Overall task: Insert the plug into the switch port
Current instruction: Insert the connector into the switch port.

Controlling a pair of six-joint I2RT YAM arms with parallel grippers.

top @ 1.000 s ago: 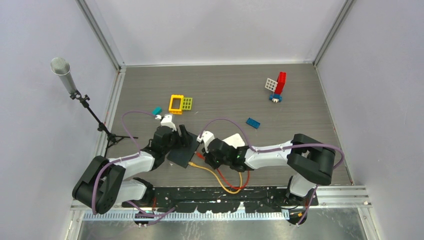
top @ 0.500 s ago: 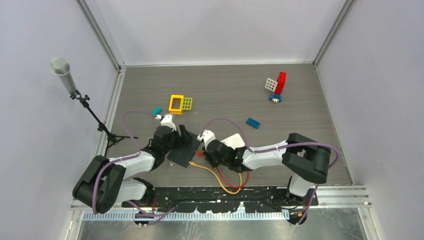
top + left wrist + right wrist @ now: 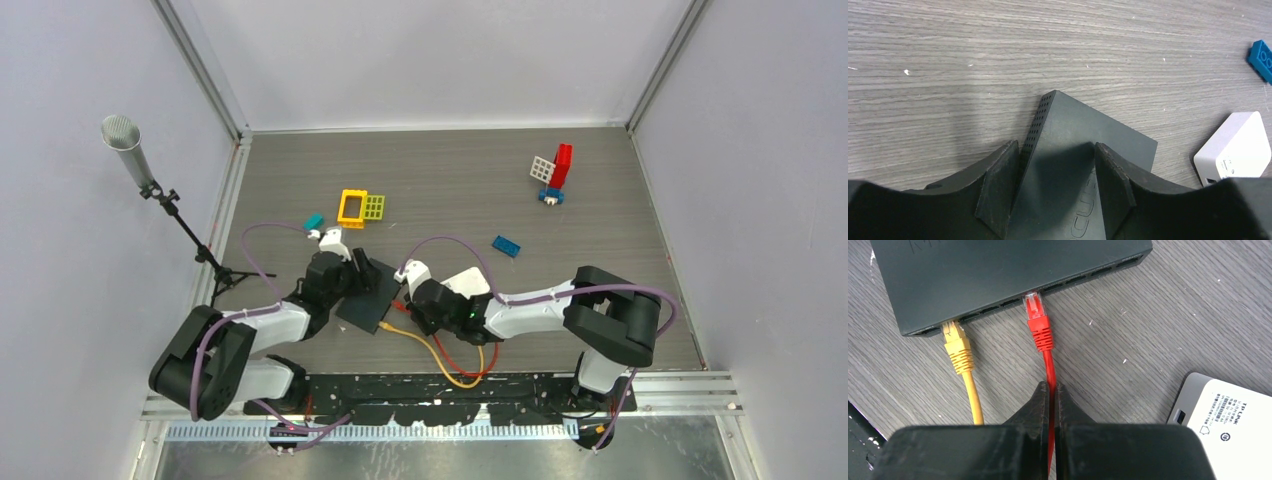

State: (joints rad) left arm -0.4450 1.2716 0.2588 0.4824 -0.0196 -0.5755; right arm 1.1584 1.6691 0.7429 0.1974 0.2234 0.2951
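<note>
Right end effector (image 3: pixel 1050 390) is clenching the red cable (image 3: pixel 1049 367) a short way behind the red plug (image 3: pixel 1037 322), jaws pinched tight on the cord. The plug tip is sitting at the mouth of a port on the front edge of the switch (image 3: pixel 998 275), with most of the clear head and the boot showing, so it is probably lined up but not seated. Step in hand: the insertion push. Next move is calling for a straight shove along the plug axis into the port. The grip is on the soft cord rather than the boot, so it could buckle. A yellow plug (image 3: pixel 959 347) is sitting in a port just beside it, apart from the red one and not blocking it. A white TP-Link box (image 3: pixel 1233 415) is lying near the right end effector, off the push line. Left end effector (image 3: pixel 1055 170) is straddling the far corner of the switch, fingers (image 3: pixel 998 185) spread either side (cannot tell if they are pressing it), likely bracing against the push. Further out, well apart: a blue brick (image 3: pixel 505 246), a yellow frame (image 3: pixel 352 208), a teal brick (image 3: pixel 314 221), a red block stack (image 3: pixel 562 167), and a microphone (image 3: pixel 122 140) standing off the table at left.
</note>
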